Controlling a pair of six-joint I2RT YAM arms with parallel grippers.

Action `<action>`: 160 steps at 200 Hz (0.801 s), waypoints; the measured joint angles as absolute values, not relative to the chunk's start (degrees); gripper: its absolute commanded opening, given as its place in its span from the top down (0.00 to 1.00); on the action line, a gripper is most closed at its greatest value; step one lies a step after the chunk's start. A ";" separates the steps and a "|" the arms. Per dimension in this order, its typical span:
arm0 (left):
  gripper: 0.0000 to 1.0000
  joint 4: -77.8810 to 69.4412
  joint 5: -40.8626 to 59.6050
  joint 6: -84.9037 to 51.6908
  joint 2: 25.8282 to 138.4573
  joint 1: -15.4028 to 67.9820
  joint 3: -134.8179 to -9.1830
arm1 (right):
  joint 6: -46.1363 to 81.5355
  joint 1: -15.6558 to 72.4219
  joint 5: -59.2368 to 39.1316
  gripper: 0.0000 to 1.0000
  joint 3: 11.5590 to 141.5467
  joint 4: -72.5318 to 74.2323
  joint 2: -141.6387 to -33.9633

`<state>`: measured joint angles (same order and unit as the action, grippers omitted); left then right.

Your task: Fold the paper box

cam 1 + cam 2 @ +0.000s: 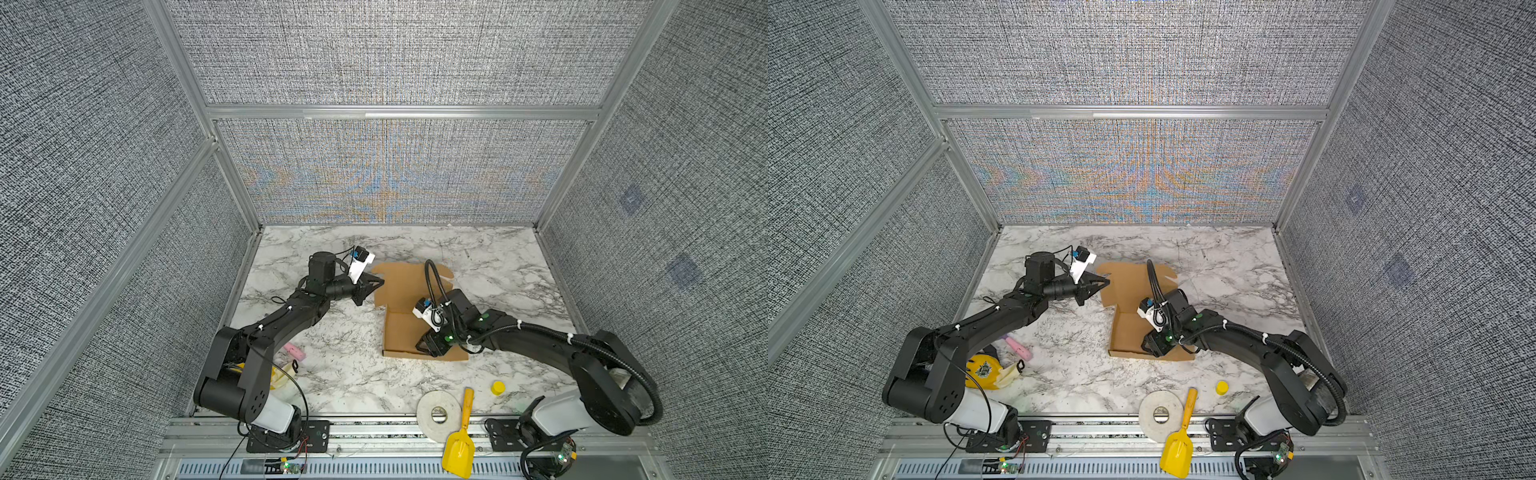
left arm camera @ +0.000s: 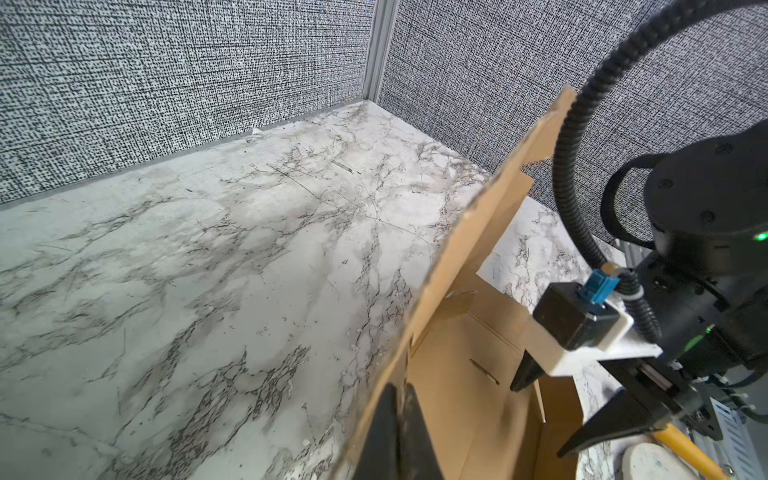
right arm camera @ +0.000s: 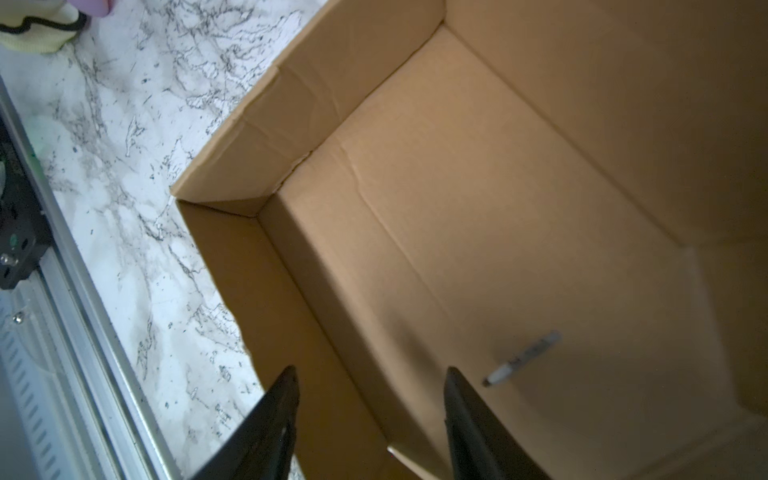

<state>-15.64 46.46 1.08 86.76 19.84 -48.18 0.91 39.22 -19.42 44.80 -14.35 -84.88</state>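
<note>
The paper box is brown cardboard in the middle of the marble table, partly formed, with low walls raised and its lid panel lifted at the far end. My left gripper is shut on the left edge of that raised lid; in the left wrist view the gripper pinches the paper box. My right gripper stands open over the box's front part. In the right wrist view the gripper straddles a low wall of the paper box, one finger outside and one inside.
Along the front edge lie a white tape roll, a yellow scoop and a small yellow cap. A pink object and a yellow bag sit by the left arm's base. Fabric walls enclose the table on three sides.
</note>
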 measured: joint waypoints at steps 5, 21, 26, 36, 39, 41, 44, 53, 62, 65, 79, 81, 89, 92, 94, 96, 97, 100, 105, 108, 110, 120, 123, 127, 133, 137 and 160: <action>1.00 -15.66 46.46 1.08 86.76 19.84 -48.18 | 0.69 39.46 -19.53 0.43 45.19 -14.70 -85.34; 1.00 -15.29 46.46 1.10 86.56 19.84 -48.21 | 0.23 40.01 -19.66 0.43 46.89 -16.75 -85.91; 1.00 -15.27 46.46 1.15 86.56 19.84 -48.21 | 0.03 40.16 -19.33 0.42 47.66 -17.58 -85.80; 1.00 -15.27 46.46 1.32 86.56 19.84 -48.21 | -0.38 40.51 -18.28 0.41 49.10 -19.49 -84.93; 1.00 -15.27 46.44 1.37 86.56 19.84 -48.21 | -0.51 40.58 -17.74 0.41 49.56 -20.27 -84.40; 1.00 -15.27 46.44 1.45 86.56 19.84 -48.21 | -0.60 40.60 -17.47 0.41 49.84 -20.69 -84.07; 1.00 -15.27 46.44 1.52 86.56 19.84 -48.21 | -0.64 40.64 -16.97 0.41 50.22 -21.30 -83.50; 1.00 -15.27 46.46 1.50 86.56 19.84 -48.21 | -0.71 40.73 -15.14 0.40 51.03 -23.11 -81.36; 0.99 -15.18 46.48 1.50 86.56 19.84 -48.25 | -0.56 40.40 -13.67 0.40 51.13 -24.47 -78.85; 0.99 -15.14 46.48 1.50 86.56 19.84 -48.29 | -0.21 40.18 -12.93 0.39 50.98 -24.84 -77.80; 0.96 -15.00 46.50 1.61 86.56 19.84 -48.31 | 1.45 38.76 -10.59 0.39 48.90 -24.95 -73.63; 0.94 -15.00 46.50 1.67 86.56 19.84 -48.31 | 1.67 38.50 -10.48 0.39 48.42 -24.93 -73.03; 0.86 -14.94 46.50 2.00 86.56 19.84 -48.31 | 2.63 36.99 -9.63 0.39 46.35 -24.86 -70.78; 0.83 -14.94 46.52 2.15 86.56 19.84 -48.31 | 3.03 36.42 -9.21 0.39 45.71 -24.84 -70.17; 0.81 -14.94 46.52 2.26 86.56 19.84 -48.31 | 3.38 35.99 -9.06 0.39 45.21 -24.80 -69.71; 0.79 -14.90 46.52 2.44 86.56 19.84 -48.36 | 3.73 35.48 -8.86 0.39 44.73 -24.67 -69.28; 0.78 -14.87 46.52 2.50 86.56 19.84 -48.38 | 3.84 35.33 -8.78 0.39 44.60 -24.62 -69.14; 0.75 -14.79 46.52 2.63 86.59 19.84 -48.45 | 4.34 34.72 -8.45 0.39 44.05 -24.53 -68.66; 0.70 -14.68 46.54 2.59 86.59 19.84 -48.56 | 5.26 33.43 -7.64 0.39 43.22 -24.27 -67.79; 0.68 -14.55 46.54 2.57 86.59 19.84 -48.64 | 6.02 32.56 -7.16 0.39 42.63 -23.99 -67.20; 0.66 -14.41 46.59 2.50 86.59 19.84 -48.69 | 6.28 32.16 -6.98 0.39 42.39 -23.83 -66.94; 0.58 -14.04 46.94 2.52 86.56 19.81 -48.90 | 8.43 29.28 -6.55 0.40 40.66 -22.06 -65.21; 0.56 -14.00 47.05 2.57 86.54 19.81 -48.90 | 9.19 28.29 -6.52 0.40 39.92 -21.26 -64.60; 0.53 -13.89 47.18 2.57 86.50 19.81 -48.90 | 9.93 27.27 -6.57 0.40 39.20 -20.45 -64.10; 0.50 -13.63 47.51 2.59 86.43 19.81 -48.86 | 11.16 25.54 -6.76 0.40 37.74 -18.85 -63.37; 0.50 -13.56 47.72 2.63 86.35 19.81 -48.80 | 11.94 24.53 -6.94 0.41 36.77 -17.91 -63.02; 0.49 -13.41 48.51 3.05 86.15 19.81 -48.53 | 15.62 20.03 -9.26 0.42 32.80 -14.00 -62.67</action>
<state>-13.41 48.51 3.05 86.15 19.81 -48.53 15.62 20.03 -9.26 32.80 -14.00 -62.67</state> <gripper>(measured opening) 0.513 0.583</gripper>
